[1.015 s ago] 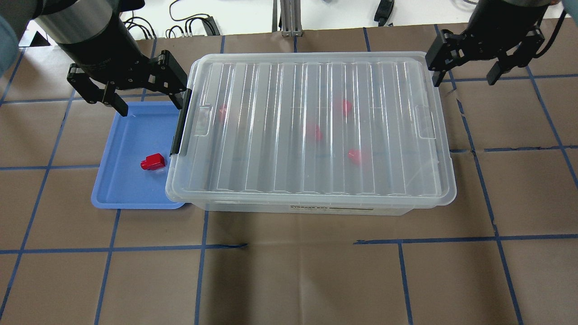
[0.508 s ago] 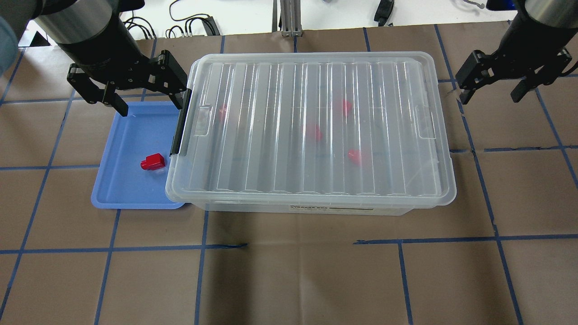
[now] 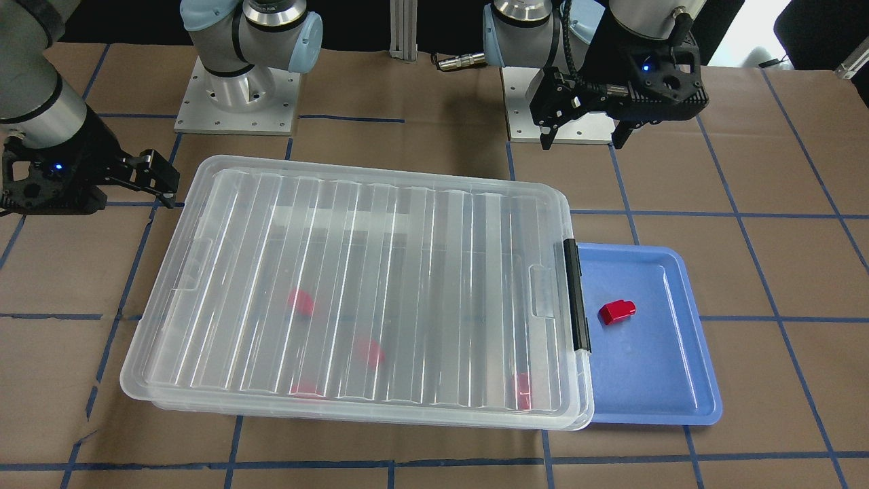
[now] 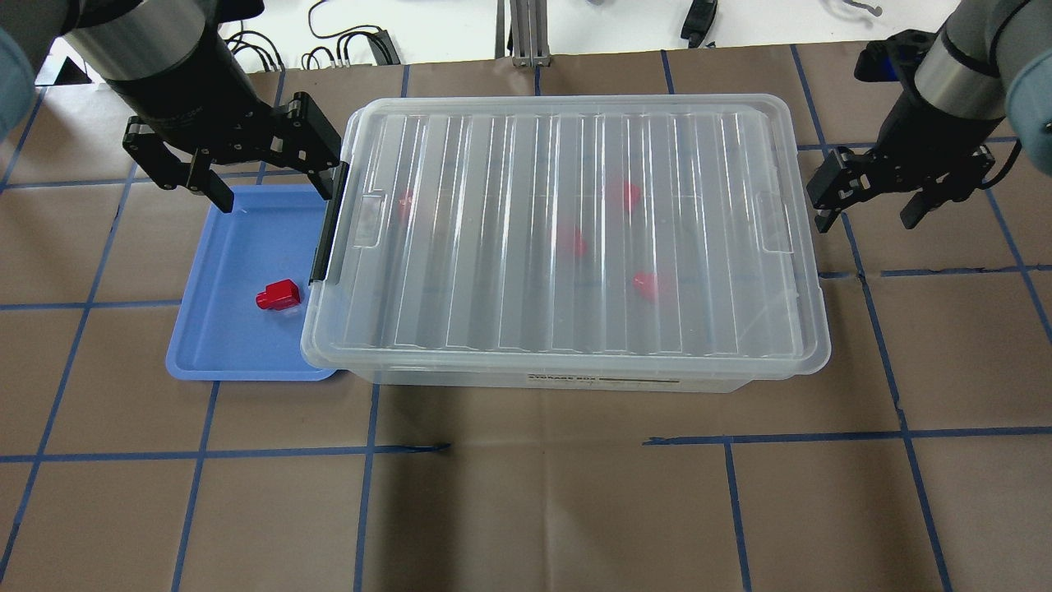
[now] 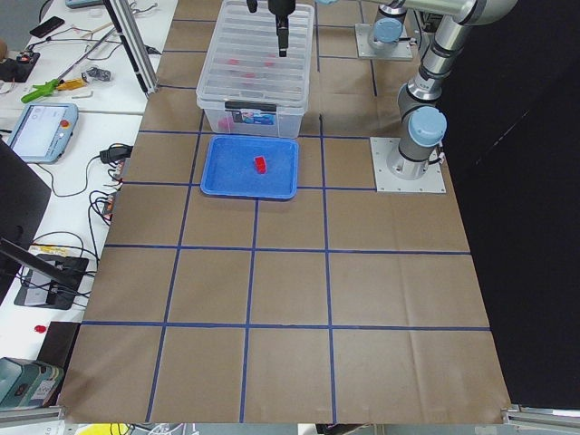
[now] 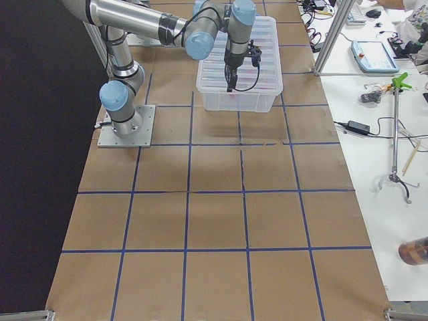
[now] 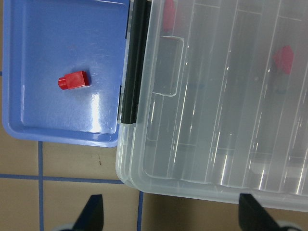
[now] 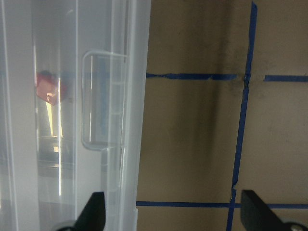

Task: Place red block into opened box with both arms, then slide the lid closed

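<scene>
the lid (image 4: pixel 575 238) sits flat over the box (image 4: pixel 641 380), four red pieces (image 4: pixel 647 284) dim beneath it. one red block (image 4: pixel 278 294) lies in the blue tray (image 4: pixel 238 349) beside the latch end. the left tool (image 4: pixel 275 187) hangs above the tray's edge, spread wide and empty. the right tool (image 4: pixel 867 215), equally wide, hovers off the box's other end.

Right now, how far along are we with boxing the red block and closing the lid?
Done: four red blocks lie in the box, and the lid covers it. In hand: nothing; the left end effector and right end effector are both open and empty, one at each short end. Left: one red block sits on the blue tray, outside.
</scene>
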`<control>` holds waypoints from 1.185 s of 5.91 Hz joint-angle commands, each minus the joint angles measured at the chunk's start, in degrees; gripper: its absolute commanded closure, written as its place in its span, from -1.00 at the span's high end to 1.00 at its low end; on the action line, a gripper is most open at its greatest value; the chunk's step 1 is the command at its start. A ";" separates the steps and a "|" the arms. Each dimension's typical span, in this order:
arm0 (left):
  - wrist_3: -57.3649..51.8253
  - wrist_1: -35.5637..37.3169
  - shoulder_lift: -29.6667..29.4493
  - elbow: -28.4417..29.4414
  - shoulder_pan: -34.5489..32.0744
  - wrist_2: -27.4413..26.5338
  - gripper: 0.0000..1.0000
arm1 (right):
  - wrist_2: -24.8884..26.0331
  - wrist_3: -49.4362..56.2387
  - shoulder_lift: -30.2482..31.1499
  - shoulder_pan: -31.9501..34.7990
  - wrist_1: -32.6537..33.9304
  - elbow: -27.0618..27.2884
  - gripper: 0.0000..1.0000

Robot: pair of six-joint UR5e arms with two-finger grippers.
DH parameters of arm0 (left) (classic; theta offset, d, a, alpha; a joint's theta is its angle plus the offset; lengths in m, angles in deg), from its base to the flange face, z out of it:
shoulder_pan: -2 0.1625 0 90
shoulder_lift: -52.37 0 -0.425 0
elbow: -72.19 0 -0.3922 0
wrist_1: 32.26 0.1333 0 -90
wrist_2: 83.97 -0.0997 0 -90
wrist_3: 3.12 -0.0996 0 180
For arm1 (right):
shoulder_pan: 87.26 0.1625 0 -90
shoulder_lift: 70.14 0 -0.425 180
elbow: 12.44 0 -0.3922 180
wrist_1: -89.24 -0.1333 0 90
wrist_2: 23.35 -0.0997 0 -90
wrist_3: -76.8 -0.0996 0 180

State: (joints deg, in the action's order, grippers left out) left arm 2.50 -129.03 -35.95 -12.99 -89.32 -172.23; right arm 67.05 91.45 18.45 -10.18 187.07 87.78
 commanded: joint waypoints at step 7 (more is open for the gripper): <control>0.00 0.00 0.08 0.11 0.00 -0.07 0.97 | 0.03 7.49 -2.90 0.18 15.01 6.83 1.00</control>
State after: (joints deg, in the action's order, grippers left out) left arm 2.50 -129.03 -35.90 -12.88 -89.32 -172.29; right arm 66.70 97.72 15.88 -10.00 200.58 94.49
